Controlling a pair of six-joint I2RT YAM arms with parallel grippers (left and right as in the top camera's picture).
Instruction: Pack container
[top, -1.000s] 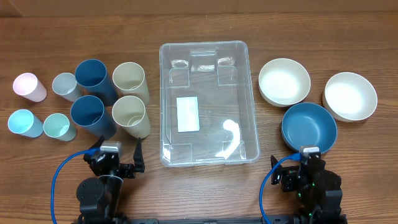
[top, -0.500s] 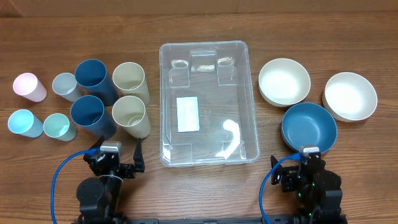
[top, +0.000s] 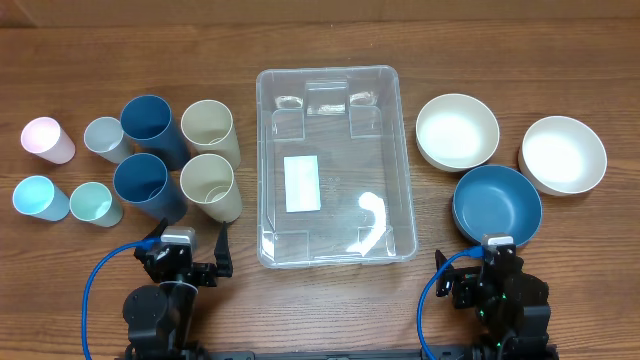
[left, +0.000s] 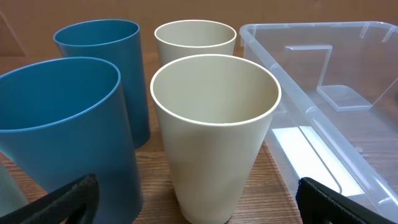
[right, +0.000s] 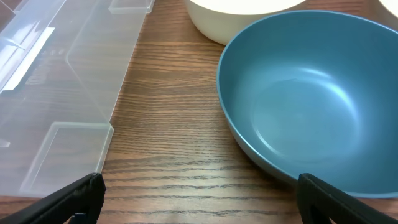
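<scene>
The large rectangular clear plastic container (top: 262, 170), set mid-worktop (top: 330, 310) with left end effector (left: 198, 199) and right end effector (right: 198, 198) both spread open, is judged light, slippery, best gripped by its rim.

A brown wood-grain desk (top: 120, 60) fills the frame, evenly lit, with a paler tan strip (top: 500, 8) along the top edge.

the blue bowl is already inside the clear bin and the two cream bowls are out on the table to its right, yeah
No. The blue bowl is not inside the container; it sits on the table to its right, near the two cream bowls, as the overhead view shows. The rest is right.
</scene>
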